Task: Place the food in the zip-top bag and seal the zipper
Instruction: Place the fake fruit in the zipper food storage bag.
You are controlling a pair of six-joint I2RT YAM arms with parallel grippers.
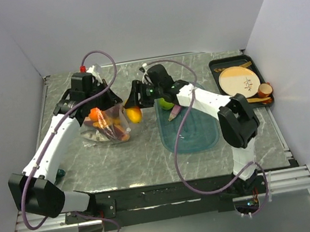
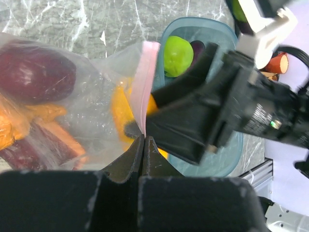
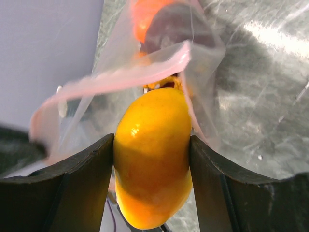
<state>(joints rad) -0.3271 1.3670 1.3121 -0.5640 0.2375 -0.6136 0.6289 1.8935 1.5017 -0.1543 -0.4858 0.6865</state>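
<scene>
Now, right jaws gripping mango point(image 3: 152, 154) at zip-top bag point(image 2: 94, 104) mouth, left jaws pinching zipper point(image 2: 145, 77), apple point(image 2: 36, 72) apparently inside

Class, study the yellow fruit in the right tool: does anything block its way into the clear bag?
Nothing visible does: the left tool pinches the pink strip, holding the bag open, and the yellow fruit is at its mouth.
</scene>
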